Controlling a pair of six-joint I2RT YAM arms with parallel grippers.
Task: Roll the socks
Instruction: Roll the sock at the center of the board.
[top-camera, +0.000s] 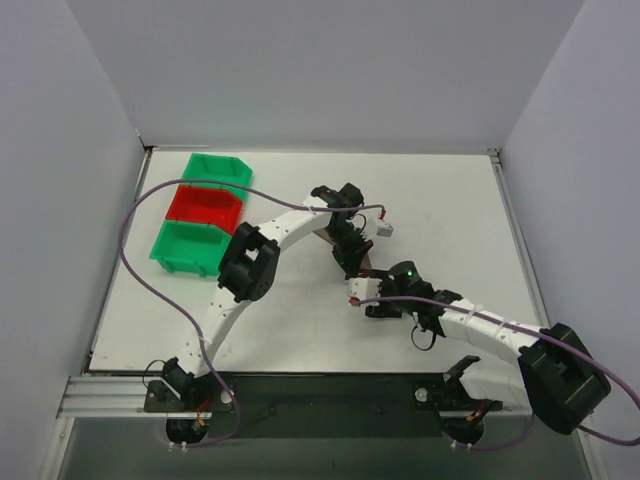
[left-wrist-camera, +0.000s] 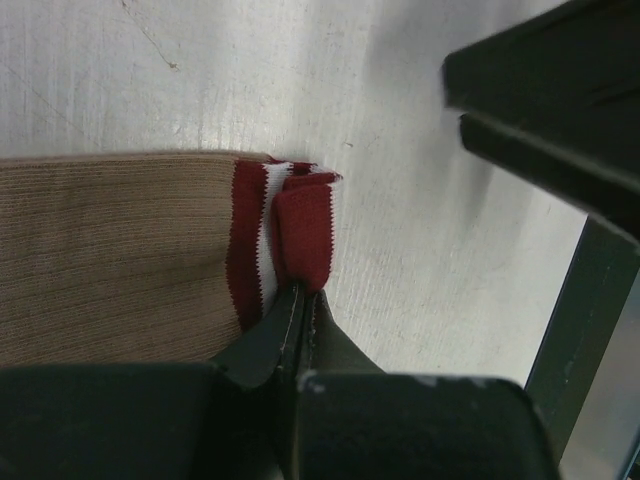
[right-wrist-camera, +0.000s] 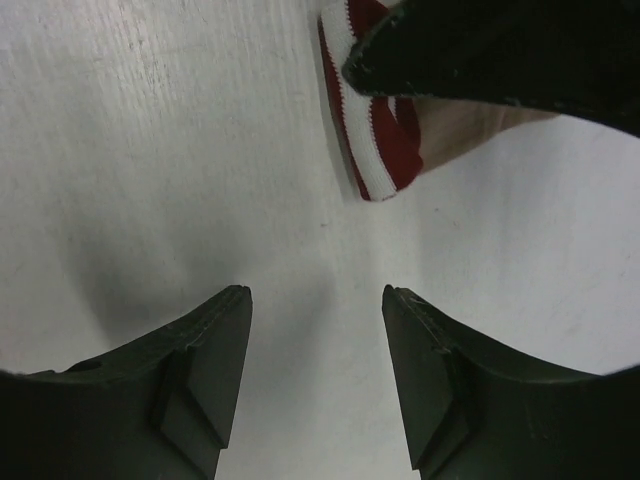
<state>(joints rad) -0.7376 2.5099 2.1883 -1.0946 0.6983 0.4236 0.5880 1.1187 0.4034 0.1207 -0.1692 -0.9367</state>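
The sock (left-wrist-camera: 120, 260) is tan knit with a dark maroon cuff (left-wrist-camera: 305, 235) that has a white stripe. It lies flat on the white table. My left gripper (left-wrist-camera: 300, 295) is shut on the folded edge of the cuff. In the top view the sock (top-camera: 322, 236) is mostly hidden under the left arm, and the left gripper (top-camera: 355, 262) is at mid-table. My right gripper (right-wrist-camera: 315, 292) is open and empty just in front of the cuff (right-wrist-camera: 385, 150), with bare table between its fingers. It sits close beside the left gripper in the top view (top-camera: 358, 293).
Three small bins stand in a row at the back left: green (top-camera: 218, 167), red (top-camera: 205, 205), green (top-camera: 187, 247). White walls enclose the table. Part of the right arm (left-wrist-camera: 560, 110) fills the upper right of the left wrist view.
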